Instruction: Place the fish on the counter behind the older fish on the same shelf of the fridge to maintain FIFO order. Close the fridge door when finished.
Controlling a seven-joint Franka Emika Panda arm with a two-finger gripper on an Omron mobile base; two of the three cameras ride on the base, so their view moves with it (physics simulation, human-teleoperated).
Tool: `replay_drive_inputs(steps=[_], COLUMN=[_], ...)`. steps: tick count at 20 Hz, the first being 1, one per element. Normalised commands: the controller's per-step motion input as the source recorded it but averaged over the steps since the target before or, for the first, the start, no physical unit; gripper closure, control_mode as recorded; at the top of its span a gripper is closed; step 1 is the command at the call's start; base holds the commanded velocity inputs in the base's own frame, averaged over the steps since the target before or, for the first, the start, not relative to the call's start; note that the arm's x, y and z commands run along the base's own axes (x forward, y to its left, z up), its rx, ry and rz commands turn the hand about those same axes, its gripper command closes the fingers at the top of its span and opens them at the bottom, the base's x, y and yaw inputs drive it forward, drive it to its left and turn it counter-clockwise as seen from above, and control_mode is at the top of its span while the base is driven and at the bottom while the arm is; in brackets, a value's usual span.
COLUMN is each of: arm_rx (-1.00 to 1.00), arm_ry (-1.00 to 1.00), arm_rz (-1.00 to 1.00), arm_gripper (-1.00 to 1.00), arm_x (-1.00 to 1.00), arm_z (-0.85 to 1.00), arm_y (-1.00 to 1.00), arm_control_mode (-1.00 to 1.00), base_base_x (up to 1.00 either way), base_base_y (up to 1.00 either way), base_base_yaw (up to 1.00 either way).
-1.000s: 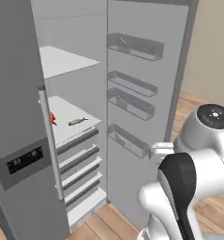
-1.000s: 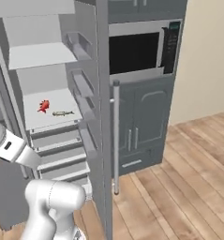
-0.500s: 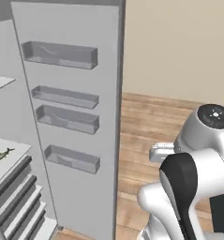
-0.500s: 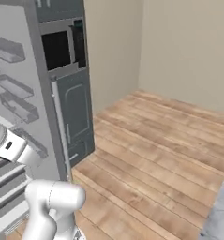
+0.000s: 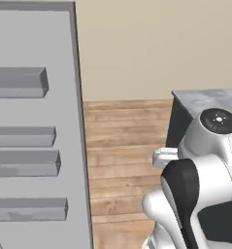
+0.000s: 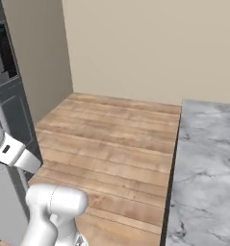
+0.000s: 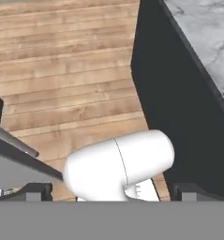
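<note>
Fridge door point(image 5: 35, 121): it stands open at the left of my left base view, inner face toward me, with four grey bins point(image 5: 20, 82) stacked down it. Its free vertical edge runs from top to bottom of the picture, just left of the wooden floor.
Fish: I cannot tell where it lies from here.
Counter point(image 6: 208, 168): the grey-white marbled top takes up the right side of my right base view; its long near edge runs down toward the lower middle, with a dark side panel below. In my hand view the same top sits in the upper right corner above that dark panel.
My gripper point(image 7: 111, 190): two dark finger tips stand far apart at the bottom of my hand view, one at each side, jaws spread wide and nothing between them but my own white body.
Floor point(image 6: 111, 139): bare wooden boards reach from the door's edge across to the counter's dark side and back to the beige wall point(image 6: 145, 48).
Cabinets point(image 6: 10, 96): dark grey panelled fronts stand at the far left of my right base view, well apart from the counter.
</note>
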Motion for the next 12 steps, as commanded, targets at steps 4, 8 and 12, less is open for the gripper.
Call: replay_drive_inputs(steps=[4, 8, 12], arm_rx=[0.00, 0.00, 0.00], arm_ry=[0.00, 0.00, 0.00], arm_rz=[0.00, 0.00, 0.00], arm_gripper=[-1.00, -1.00, -1.00], arm_x=[0.00, 0.00, 0.00], arm_z=[0.00, 0.00, 0.00], arm_y=[0.00, 0.00, 0.00], arm_control_mode=[1.00, 1.00, 1.00], base_base_x=[0.92, 0.99, 1.00], base_base_y=[0.00, 0.02, 0.00], base_base_yaw=[-0.21, -0.03, 0.18])
